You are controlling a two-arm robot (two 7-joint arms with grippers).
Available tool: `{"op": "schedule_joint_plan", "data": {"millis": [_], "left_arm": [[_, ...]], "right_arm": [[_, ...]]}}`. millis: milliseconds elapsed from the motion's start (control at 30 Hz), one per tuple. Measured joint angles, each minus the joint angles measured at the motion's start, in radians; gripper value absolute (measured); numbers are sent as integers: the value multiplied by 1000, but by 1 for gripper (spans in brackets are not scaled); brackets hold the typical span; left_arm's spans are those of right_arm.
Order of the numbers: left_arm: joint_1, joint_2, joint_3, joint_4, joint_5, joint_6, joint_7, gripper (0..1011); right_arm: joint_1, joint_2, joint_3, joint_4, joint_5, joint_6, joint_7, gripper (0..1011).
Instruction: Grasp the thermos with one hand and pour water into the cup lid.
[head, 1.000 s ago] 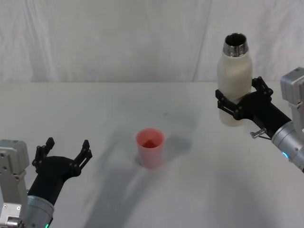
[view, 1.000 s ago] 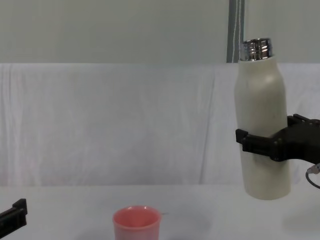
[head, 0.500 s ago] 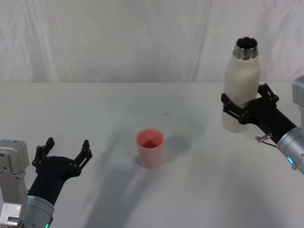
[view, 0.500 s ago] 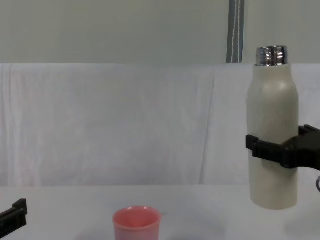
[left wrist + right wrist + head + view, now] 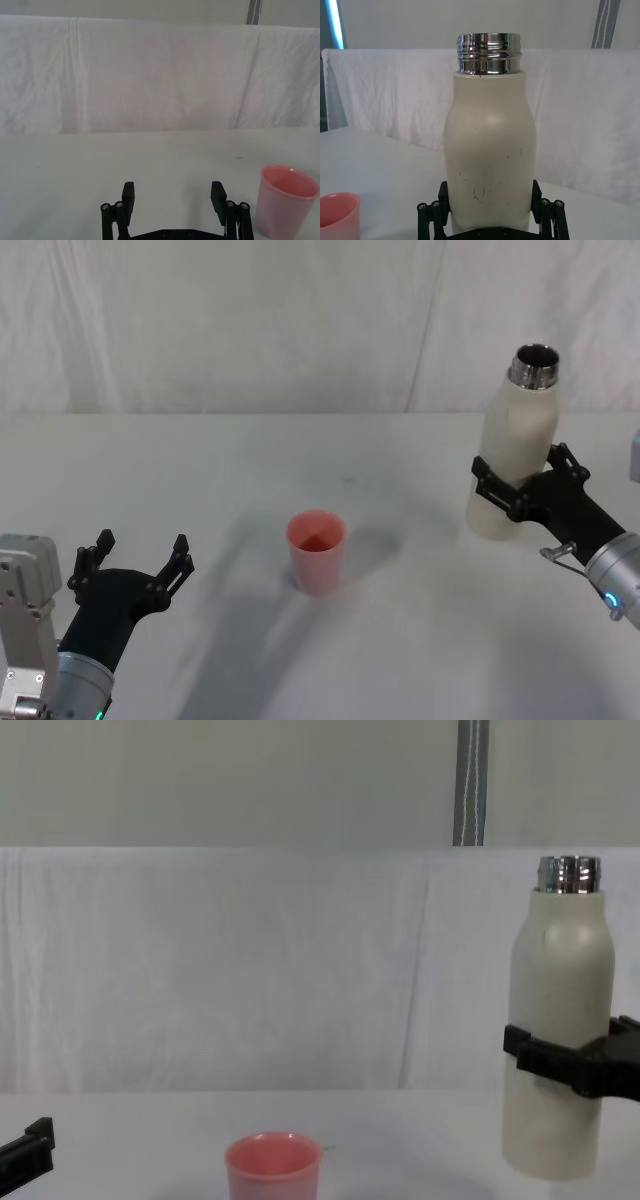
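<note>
A: What containers are out, and is anything in them?

B: Two. A small pink plastic cup lid (image 5: 318,551) stands mouth-up near the middle of the white table (image 5: 300,460). Its inside looks pink to the bottom; I can't tell whether it holds any liquid. The other is the thermos (image 5: 511,446), uncapped, its dark mouth open at the top. Its contents are hidden.

A: Describe the thermos.

B: Tall, cream-white and matte, with rounded shoulders narrowing to a shiny threaded steel neck. The right wrist view shows fine dark scuffs on the lower body. It is upright, or nearly so, at the robot's right, well apart from the cup lid and far taller than it.

A: And the cup lid's shape?

B: Round rim, slightly tapered toward the base, smooth plastic.

A: Who has hold of what?

B: The right gripper (image 5: 528,492) has its black fingers closed around the thermos's lower body, one on each side. From the chest view the base looks on or just above the tabletop; I can't tell which. The left gripper (image 5: 138,564) hovers low at the robot's left, fingers spread wide with nothing between them, the cup lid just off to its side.
</note>
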Motion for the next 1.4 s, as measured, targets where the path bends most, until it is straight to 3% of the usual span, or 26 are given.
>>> {"op": "schedule_joint_plan", "data": {"millis": [667,1400], "left_arm": [[0,0,0,0,0,0,0,1001],[0,0,0,0,0,0,0,1001]], "right_arm": [[10,-8,-19,103,43,-48,27,950],[31,-13,-34,173,-2,-117,18,950]]}}
